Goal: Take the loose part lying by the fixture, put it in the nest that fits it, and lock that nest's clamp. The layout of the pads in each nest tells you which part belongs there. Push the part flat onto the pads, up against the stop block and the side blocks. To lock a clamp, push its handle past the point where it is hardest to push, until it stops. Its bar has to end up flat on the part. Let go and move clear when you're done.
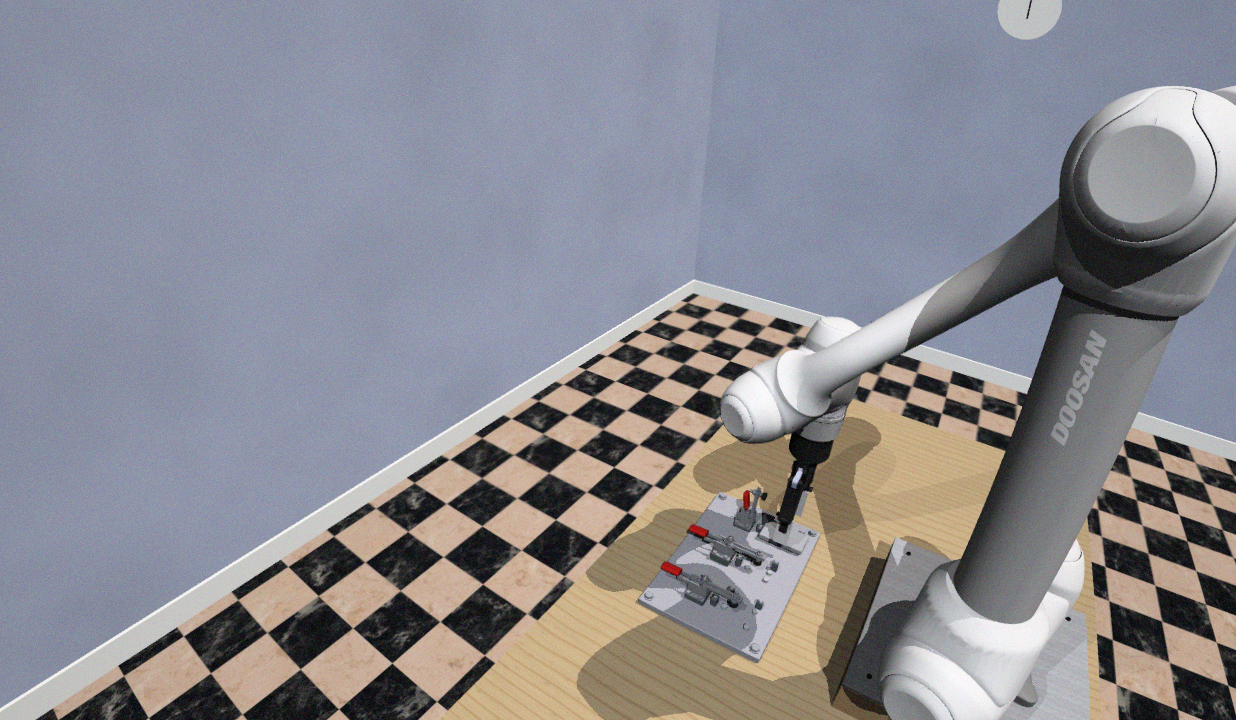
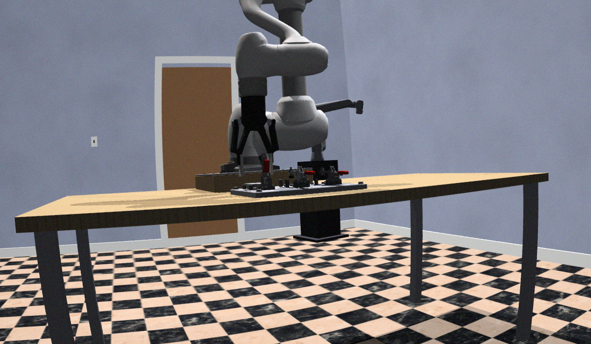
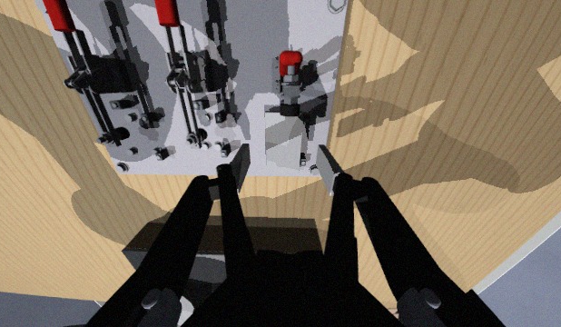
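The grey fixture plate (image 1: 765,626) (image 2: 314,188) (image 3: 262,45) lies on the table and carries three toggle clamps with red handles. A flat grey part (image 3: 285,136) (image 1: 778,544) lies in the nest at the plate's end, the right one in the wrist view. That nest's clamp handle (image 3: 290,61) (image 1: 747,497) (image 2: 267,165) stands upright, with its bar off the part. My gripper (image 3: 283,153) (image 1: 788,523) (image 2: 254,166) is open. It hangs just above the part with one finger on each side, touching nothing. The other two clamp handles (image 1: 698,531) (image 1: 670,568) lie low over their nests.
The arm's grey base plate (image 1: 882,626) sits on the wooden table (image 1: 604,662) (image 2: 160,207) close beside the fixture. The table's edge runs near the fixture's far end. The arm's wrist hangs above the fixture.
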